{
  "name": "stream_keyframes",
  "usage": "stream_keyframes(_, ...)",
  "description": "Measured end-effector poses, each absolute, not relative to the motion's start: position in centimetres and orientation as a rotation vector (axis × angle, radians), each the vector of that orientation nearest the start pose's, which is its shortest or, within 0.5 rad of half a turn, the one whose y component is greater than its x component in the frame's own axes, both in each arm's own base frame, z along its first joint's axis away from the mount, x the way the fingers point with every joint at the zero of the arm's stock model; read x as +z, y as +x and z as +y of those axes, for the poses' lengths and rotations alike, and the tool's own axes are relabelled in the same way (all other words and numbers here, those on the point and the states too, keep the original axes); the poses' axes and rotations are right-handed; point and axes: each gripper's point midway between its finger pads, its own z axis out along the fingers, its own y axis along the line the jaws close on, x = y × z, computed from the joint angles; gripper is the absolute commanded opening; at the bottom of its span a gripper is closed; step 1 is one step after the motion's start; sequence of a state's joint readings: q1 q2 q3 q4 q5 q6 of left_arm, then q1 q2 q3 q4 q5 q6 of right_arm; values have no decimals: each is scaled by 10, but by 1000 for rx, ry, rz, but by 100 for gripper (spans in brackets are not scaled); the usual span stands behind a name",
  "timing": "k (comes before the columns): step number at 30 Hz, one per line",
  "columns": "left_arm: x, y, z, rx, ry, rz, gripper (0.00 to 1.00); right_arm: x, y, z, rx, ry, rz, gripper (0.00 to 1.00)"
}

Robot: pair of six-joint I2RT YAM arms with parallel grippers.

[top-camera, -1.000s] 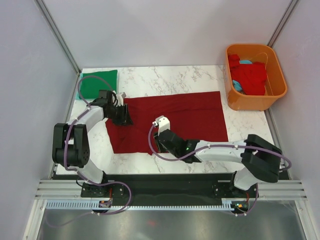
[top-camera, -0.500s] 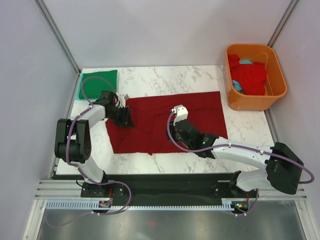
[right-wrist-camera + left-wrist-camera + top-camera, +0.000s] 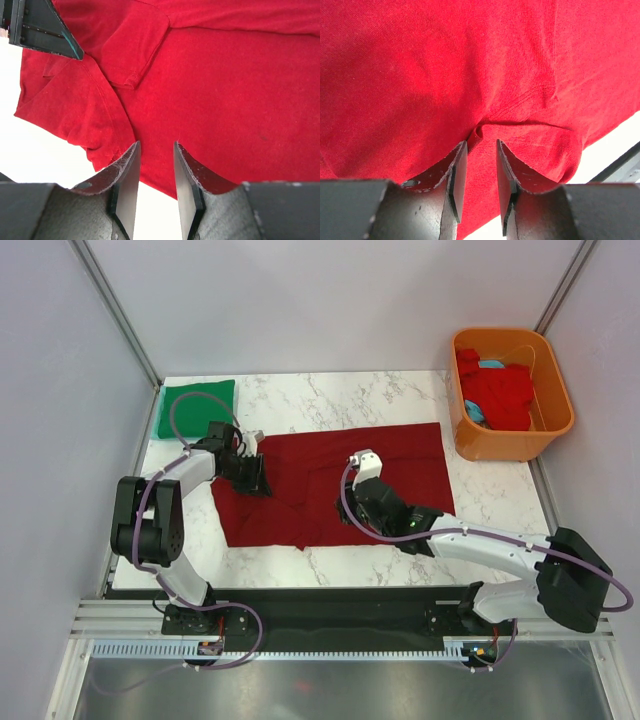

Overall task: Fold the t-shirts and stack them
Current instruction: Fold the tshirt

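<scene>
1. Over the last second the right pincer [image 3: 347, 512] had swung from the near edge of the maroon t-shirt [image 3: 400, 455] to above its middle, and its arm had drawn back to the right and risen a little. The left pincer [image 3: 252, 476] had barely shifted at the shirt's left end.
2. The maroon t-shirt lay spread across the marble counter [image 3: 330, 395]. There was a broad bare band beyond its far edge and a narrower strip along its near edge. At its left end a sleeve lay folded over the body, and the hem there was rumpled.
3. The left arm reached in from the shirt's left side, elbow raised. Its pincer pressed down onto the cloth, the jaws only narrowly parted, and a small pucker of cloth rose at the mouth of the gap.
4. The right pincer pointed toward the shirt's left end, well above the middle of the cloth. Its jaws stood narrowly apart with nothing between them.
5. A folded green t-shirt [image 3: 195, 408] sat beyond the maroon shirt's left end, apart from it. An orange tub [image 3: 560, 425] stood just past the right end, holding a brighter red t-shirt [image 3: 500, 390] and some light blue cloth [image 3: 490, 364]. Neither stood between the arms and the maroon shirt.
</scene>
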State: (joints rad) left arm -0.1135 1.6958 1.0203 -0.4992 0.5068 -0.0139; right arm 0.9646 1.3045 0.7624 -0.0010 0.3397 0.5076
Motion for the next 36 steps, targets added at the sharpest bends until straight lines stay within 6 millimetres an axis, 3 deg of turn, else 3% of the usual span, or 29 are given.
stream_keyframes(10, 38, 319, -122, -708, 274, 2697, 40, 150, 250, 280, 562, -199, 2102, 41)
stream_keyframes(19, 39, 322, -121, -672, 284, 2695, 38, 152, 249, 276, 575, -167, 2114, 41)
stream_keyframes(25, 36, 322, -123, -654, 297, 2702, 35, 167, 246, 272, 605, -146, 2087, 41)
stream_keyframes(28, 32, 321, -124, -650, 299, 2718, 23, 174, 246, 271, 622, -132, 2071, 41)
stream_keyframes(29, 31, 321, -124, -648, 300, 2722, 12, 176, 246, 270, 625, -128, 2067, 41)
stream_keyframes(31, 29, 321, -124, -638, 302, 2726, 2, 178, 246, 269, 630, -117, 2065, 41)
stream_keyframes(36, 30, 322, -124, -625, 306, 2723, 2, 167, 247, 248, 541, 25, 2136, 49)
